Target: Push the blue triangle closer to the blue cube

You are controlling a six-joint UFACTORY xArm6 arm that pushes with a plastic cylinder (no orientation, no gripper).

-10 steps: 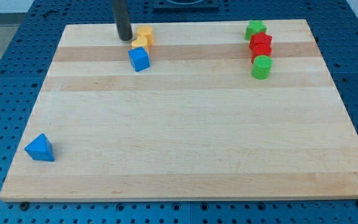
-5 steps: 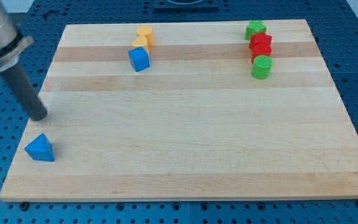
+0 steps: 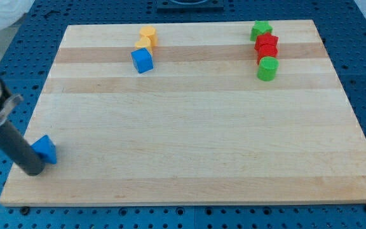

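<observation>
My tip (image 3: 33,170), a bare rod tool holding nothing, touches the blue triangle (image 3: 45,149); blue cube (image 3: 142,60) well apart.

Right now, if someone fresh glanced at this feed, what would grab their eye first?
Probably the dark rod slanting in from the view's left edge, my tip down at the board's bottom-left corner, right against the blue triangle and partly covering it. Next, the blue cube far off near the top, just below two yellow blocks.
</observation>
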